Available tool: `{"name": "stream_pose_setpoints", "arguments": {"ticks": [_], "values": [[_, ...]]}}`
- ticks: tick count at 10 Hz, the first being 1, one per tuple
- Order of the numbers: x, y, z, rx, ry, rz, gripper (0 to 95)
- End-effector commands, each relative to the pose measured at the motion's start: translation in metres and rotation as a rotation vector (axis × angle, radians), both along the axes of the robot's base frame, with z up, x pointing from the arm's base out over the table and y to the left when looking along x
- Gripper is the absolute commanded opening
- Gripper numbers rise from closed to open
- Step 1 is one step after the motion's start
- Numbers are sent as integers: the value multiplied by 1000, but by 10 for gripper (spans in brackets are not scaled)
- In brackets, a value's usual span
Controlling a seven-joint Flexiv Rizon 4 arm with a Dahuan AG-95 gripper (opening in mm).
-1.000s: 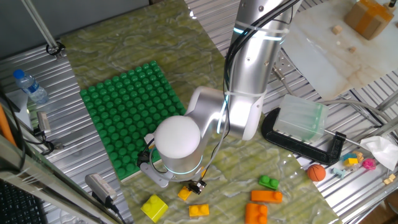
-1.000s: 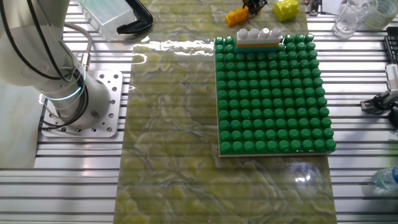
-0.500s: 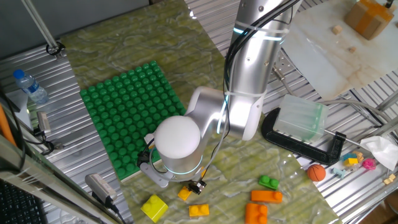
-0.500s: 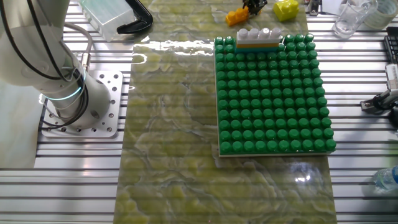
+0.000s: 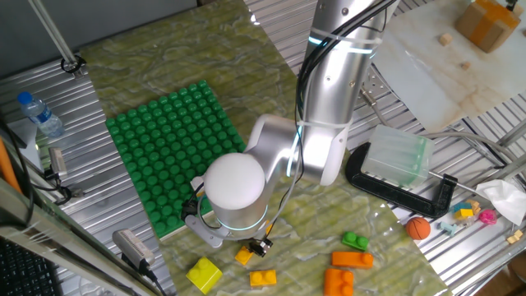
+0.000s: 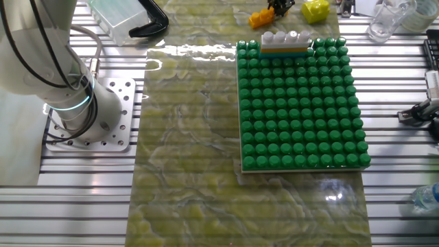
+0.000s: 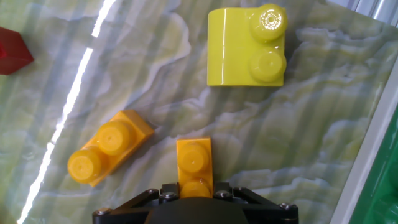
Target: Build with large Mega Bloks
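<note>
2 studs show on the small orange brick [image 7: 194, 163] lying directly ahead of the gripper [image 7: 194, 198] in the hand view, its near end running under the dark housing at the bottom edge. The fingertips themselves are hidden there, so I cannot tell whether the jaws are spread, pressed together or pinching this brick. It looks like hollow moulded plastic: light, stiff, and glossy enough to slip, so my judgement is that the flat long sides are the place to take hold, low on the body and across the narrow width, not on the rounded studs. Ahead and to the left of the gripper lies a second 2-stud orange brick [image 7: 109, 147], skewed diagonally and close beside the first but apart from it. Further ahead and a little right sits a yellow brick [image 7: 246, 47] with a curved top and 2 studs, well clear. All rest on the marbled green mat [image 7: 155, 74]. In the other fixed view the green baseplate [image 6: 302, 110] carries a white-on-orange stack [image 6: 284, 42] at its far edge, where a carried brick could press down, and a firm straight push should seat it.
</note>
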State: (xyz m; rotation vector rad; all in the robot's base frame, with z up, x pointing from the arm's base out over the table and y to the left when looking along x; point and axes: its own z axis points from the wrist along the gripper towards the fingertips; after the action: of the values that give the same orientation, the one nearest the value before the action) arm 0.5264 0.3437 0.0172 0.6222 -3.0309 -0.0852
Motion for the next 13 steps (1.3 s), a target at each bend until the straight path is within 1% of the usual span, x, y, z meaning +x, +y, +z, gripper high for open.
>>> {"name": "stream_pose_setpoints", "arguments": {"ticks": [1, 3, 4, 5, 8, 11, 12, 13], "values": [[0, 0, 0, -1, -1, -1, 190], [0, 0, 0, -1, -1, -1, 190], [11, -4, 85, -11, -11, -46, 190], [11, -4, 85, -11, -11, -46, 0], [11, -3, 86, -10, -14, -49, 0], [9, -2, 90, -17, -12, -58, 0], [9, -2, 91, -19, -12, -64, 0], [12, -4, 91, -22, -13, -67, 0]]}}
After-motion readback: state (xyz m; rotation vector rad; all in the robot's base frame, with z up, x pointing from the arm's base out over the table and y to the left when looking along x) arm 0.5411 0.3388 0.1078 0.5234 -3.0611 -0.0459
